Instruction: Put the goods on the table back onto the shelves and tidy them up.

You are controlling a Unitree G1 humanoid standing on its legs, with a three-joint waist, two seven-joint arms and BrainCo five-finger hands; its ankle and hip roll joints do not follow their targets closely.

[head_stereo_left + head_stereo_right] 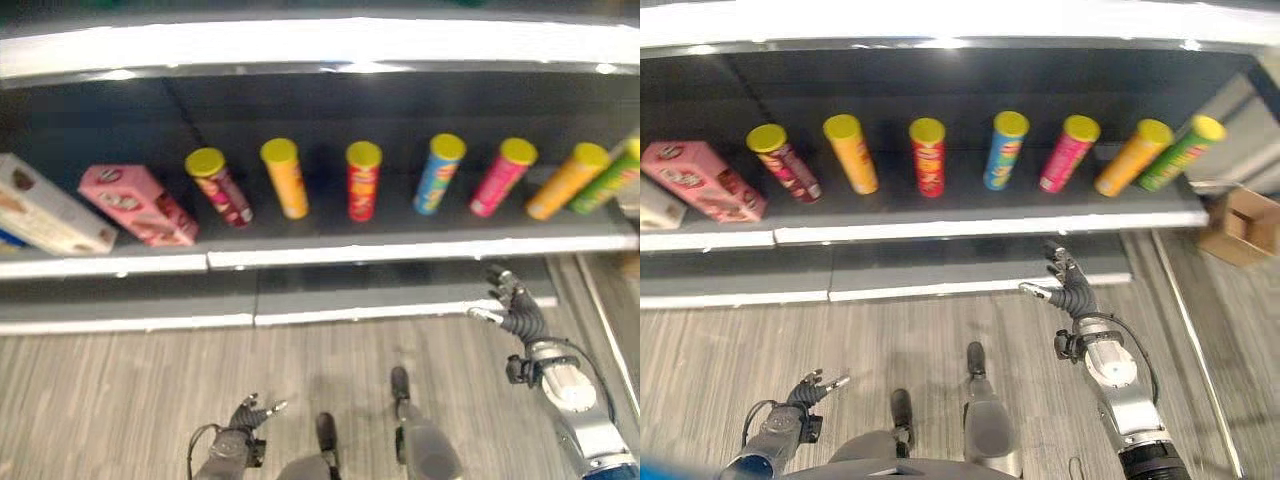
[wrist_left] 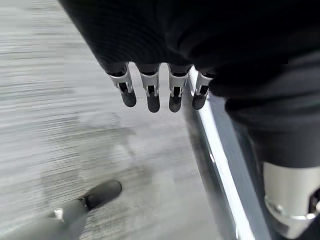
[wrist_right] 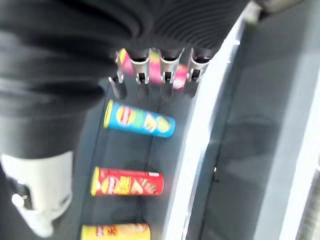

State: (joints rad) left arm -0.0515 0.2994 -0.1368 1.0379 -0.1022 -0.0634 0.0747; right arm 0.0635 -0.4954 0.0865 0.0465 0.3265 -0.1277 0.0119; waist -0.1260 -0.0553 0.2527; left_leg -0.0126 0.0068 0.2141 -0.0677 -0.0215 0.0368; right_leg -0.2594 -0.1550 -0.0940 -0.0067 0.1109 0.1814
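Several chip cans stand in a row on the dark shelf point(image 1: 400, 245): maroon point(image 1: 222, 187), yellow point(image 1: 286, 178), red point(image 1: 363, 180), blue point(image 1: 438, 174), pink point(image 1: 502, 177), orange point(image 1: 566, 180) and green point(image 1: 610, 175). To their left lie a pink box point(image 1: 137, 205) and a white box point(image 1: 50, 205). My right hand point(image 1: 515, 310) is raised just below the shelf's front edge, under the pink can, open and empty. The right wrist view looks past its straight fingers point(image 3: 150, 70) at the blue can point(image 3: 139, 120) and red can point(image 3: 127, 182). My left hand point(image 1: 240, 420) hangs low over the floor, open, holding nothing.
A lower shelf board point(image 1: 300, 300) runs under the cans' shelf, close to the floor. A brown cardboard box point(image 1: 1240, 225) sits on the floor at the shelf's right end. Grey wood-look floor point(image 1: 120, 400) spreads in front of the shelves.
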